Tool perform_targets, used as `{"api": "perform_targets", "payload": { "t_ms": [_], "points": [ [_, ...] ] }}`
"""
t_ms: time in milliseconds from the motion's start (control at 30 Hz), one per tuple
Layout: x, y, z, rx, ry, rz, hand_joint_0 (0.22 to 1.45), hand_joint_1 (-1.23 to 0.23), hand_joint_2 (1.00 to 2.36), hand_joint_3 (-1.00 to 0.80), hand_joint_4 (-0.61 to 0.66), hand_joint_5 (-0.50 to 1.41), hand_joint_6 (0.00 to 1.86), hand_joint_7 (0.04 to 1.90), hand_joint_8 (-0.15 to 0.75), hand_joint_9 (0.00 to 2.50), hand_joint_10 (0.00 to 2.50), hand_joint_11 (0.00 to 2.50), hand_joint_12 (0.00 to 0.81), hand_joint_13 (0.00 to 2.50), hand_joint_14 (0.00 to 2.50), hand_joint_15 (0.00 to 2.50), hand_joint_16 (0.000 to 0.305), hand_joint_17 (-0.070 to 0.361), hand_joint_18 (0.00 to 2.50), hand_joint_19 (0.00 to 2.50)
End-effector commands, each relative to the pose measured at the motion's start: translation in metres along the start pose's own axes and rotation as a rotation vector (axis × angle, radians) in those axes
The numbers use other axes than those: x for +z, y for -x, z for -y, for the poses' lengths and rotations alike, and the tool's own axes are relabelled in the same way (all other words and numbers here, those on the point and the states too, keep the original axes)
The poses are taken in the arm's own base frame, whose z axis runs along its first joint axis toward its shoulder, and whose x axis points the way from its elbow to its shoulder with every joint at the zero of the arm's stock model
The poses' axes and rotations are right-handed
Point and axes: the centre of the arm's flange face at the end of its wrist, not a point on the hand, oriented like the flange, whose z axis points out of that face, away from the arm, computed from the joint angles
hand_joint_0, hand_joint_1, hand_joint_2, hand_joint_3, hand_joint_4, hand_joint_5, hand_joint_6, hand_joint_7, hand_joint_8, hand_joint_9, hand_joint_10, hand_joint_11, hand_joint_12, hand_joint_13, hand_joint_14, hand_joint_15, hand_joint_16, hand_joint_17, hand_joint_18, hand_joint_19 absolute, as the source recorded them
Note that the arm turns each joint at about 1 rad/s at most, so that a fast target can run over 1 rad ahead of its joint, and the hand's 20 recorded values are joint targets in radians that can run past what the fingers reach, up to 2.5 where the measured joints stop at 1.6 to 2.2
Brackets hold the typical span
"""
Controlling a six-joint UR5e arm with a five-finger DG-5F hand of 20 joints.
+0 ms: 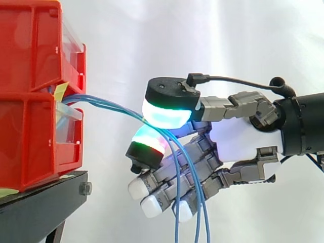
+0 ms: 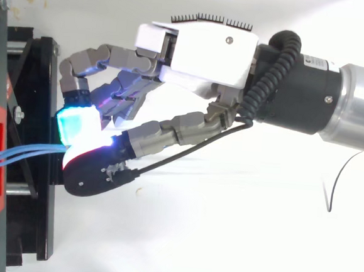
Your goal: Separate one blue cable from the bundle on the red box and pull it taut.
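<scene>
In the side view the hand (image 1: 238, 144) was in the middle of the frame, with its arm at the right edge. Its thumb and one finger were pressed together on the blue cables (image 1: 101, 103), and their glowing pads (image 1: 167, 116) met around more than one strand. The other fingers were curled below. The cables left the gap between the two stacked red bins (image 1: 30, 136) at the left, ran in a soft arc to the pinch, then hung loose to the lower edge. The bins stood on a black stand (image 1: 45, 195). In the top view the cables reached from the left edge to the pads
</scene>
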Motion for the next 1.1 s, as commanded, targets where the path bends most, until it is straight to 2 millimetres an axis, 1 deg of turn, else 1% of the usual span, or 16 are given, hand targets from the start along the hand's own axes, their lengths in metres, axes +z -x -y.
{"api": "perform_targets", "payload": {
  "t_ms": [0, 200, 233, 267, 500, 667, 900, 1067],
  "points": [
    [0.0000, 0.0000, -0.0001, 0.000, 0.000, 0.000, 0.59, -0.76, 1.02, -0.08, 0.20, -0.02, 0.50, 1.41, 0.366, 0.94, 0.01, 0.27, 0.415, 0.82, 0.01, 0.29, 0.055, 0.124, 0.86, 0.48],
    [0.0000, 0.0000, -0.0001, 0.000, 0.000, 0.000, 0.61, -0.75, 1.02, -0.01, 0.23, -0.03, 0.50, 1.29, 0.360, 0.94, 0.01, 0.23, 0.412, 0.81, 0.01, 0.28, 0.055, 0.123, 0.85, 0.48],
    [-0.0001, 0.0000, 0.0000, 0.000, -0.001, 0.000, 0.63, -0.75, 1.01, 0.00, 0.25, -0.03, 0.50, 1.25, 0.355, 0.94, 0.01, 0.22, 0.410, 0.81, 0.01, 0.28, 0.054, 0.122, 0.85, 0.48],
    [-0.0002, 0.0000, 0.0006, 0.000, -0.001, 0.000, 0.64, -0.74, 1.01, 0.03, 0.25, -0.03, 0.50, 1.24, 0.354, 0.94, 0.01, 0.23, 0.408, 0.81, 0.01, 0.28, 0.054, 0.122, 0.85, 0.49],
    [-0.0002, 0.0000, 0.0006, 0.000, -0.001, 0.000, 0.66, -0.70, 1.01, 0.06, 0.26, -0.04, 0.50, 1.17, 0.352, 0.99, 0.01, 0.22, 0.400, 0.80, 0.01, 0.27, 0.053, 0.120, 0.83, 0.48],
    [-0.0002, 0.0000, 0.0006, 0.000, -0.001, 0.000, 0.66, -0.61, 1.00, 0.01, 0.28, -0.05, 0.50, 1.12, 0.358, 1.00, 0.01, 0.22, 0.410, 0.79, 0.01, 0.26, 0.055, 0.125, 0.83, 0.47],
    [-0.0004, -0.0012, 0.0006, 0.016, -0.002, -0.002, 0.65, -0.59, 1.01, -0.04, 0.28, -0.06, 0.50, 1.12, 0.362, 1.00, 0.01, 0.22, 0.416, 0.78, 0.01, 0.27, 0.056, 0.126, 0.81, 0.49],
    [-0.0008, 0.0000, 0.0018, 0.015, -0.007, -0.001, 0.62, -0.57, 1.01, -0.16, 0.29, -0.06, 0.50, 1.13, 0.363, 1.00, 0.01, 0.24, 0.407, 0.77, 0.01, 0.27, 0.054, 0.121, 0.79, 0.49]
  ]
}}
